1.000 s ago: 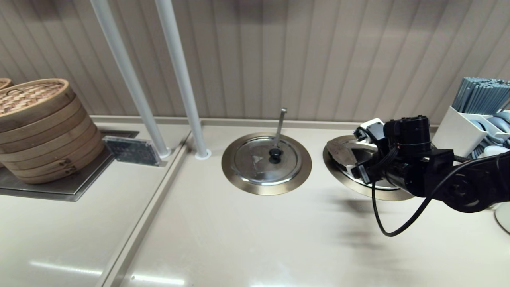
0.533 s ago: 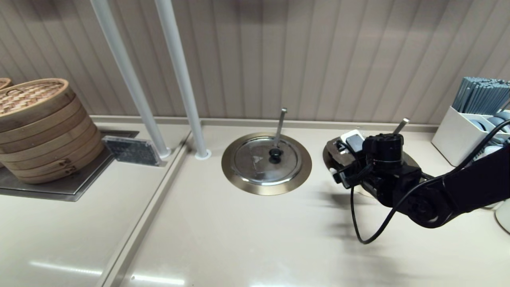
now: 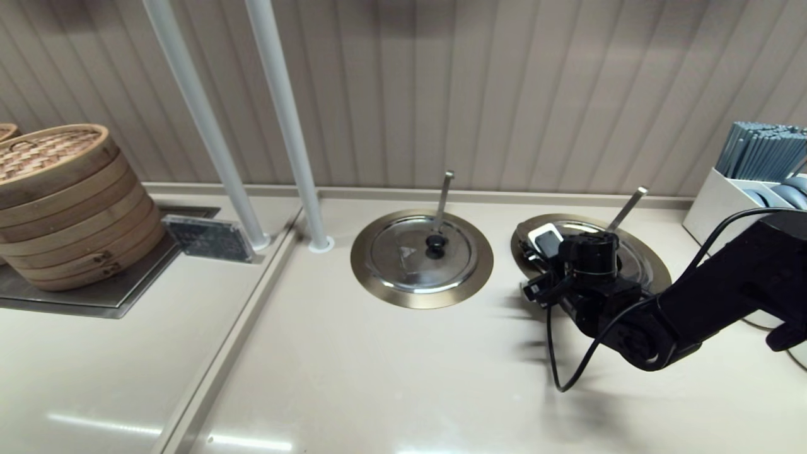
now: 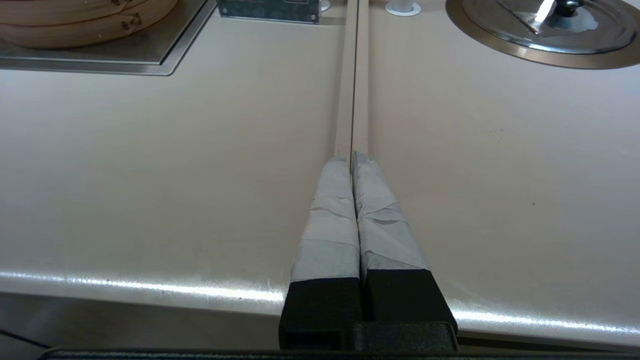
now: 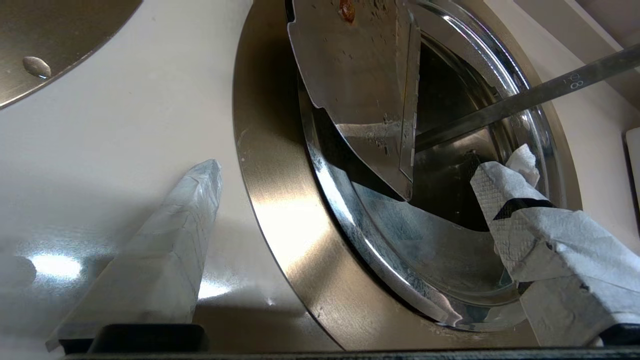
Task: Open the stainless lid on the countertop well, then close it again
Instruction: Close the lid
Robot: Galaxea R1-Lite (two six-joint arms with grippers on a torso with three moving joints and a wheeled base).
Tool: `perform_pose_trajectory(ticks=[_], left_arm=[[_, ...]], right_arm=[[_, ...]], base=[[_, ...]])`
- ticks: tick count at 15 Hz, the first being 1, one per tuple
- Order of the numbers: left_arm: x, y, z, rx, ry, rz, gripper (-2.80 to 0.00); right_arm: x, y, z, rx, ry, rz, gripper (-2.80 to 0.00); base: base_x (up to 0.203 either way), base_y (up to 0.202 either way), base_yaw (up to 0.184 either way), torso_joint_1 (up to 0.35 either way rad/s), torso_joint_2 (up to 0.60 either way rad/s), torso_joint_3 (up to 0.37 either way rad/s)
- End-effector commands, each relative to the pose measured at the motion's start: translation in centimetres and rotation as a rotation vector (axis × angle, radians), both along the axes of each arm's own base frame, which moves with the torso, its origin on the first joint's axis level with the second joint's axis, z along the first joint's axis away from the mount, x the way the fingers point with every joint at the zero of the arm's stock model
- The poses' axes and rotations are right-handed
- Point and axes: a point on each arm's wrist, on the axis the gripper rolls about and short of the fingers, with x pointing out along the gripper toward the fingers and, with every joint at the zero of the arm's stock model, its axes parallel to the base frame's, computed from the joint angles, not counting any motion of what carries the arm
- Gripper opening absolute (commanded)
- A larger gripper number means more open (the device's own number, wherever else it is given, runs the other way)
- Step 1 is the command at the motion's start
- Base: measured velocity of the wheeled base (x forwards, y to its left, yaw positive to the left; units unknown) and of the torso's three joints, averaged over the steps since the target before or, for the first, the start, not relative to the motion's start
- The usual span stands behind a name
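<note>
Now right gripper (image 5: 350, 210) wide open, straddling stainless lid (image 5: 400, 210).

We see a pale beige countertop (image 3: 378, 372) with a straight seam (image 4: 352, 75) running across it. Set into it are two bronze-rimmed wells: the countertop well (image 3: 656, 268) on our right, and its twin well (image 3: 421, 260) nearer the middle. At the left a steel tray (image 3: 94, 302) carries a bamboo steamer (image 3: 63, 202), with a small dark placard (image 3: 208, 238) standing beside it. Two white poles (image 3: 290, 126) rise from the counter, and a white utensil caddy (image 3: 725, 208) stands at the far right
</note>
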Motion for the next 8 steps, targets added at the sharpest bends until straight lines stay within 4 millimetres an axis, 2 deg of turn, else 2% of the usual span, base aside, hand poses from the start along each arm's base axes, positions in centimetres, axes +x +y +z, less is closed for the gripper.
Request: perform_pose_trajectory(ticks=[1, 5, 8], left_arm=[[0.0, 0.0, 0.0, 0.0, 0.002, 0.0, -2.8], [0.0, 0.0, 0.0, 0.0, 0.0, 0.0, -2.8], [0.0, 0.0, 0.0, 0.0, 0.001, 0.0, -2.8]], right_arm=[[0.7, -0.5, -0.1, 0.001, -0.016, -0.018, 0.0], [2.3, -2.2, 1.5, 0.028, -0.106, -0.073, 0.0], [2.4, -2.5, 1.9, 0.032, -0.123, -0.08, 0.0]], base=[[0.0, 0.0, 0.0, 0.0, 0.0, 0.0], [0.0, 0.0, 0.0, 0.0, 0.0, 0.0], [0.0, 0.0, 0.0, 0.0, 0.0, 0.0]])
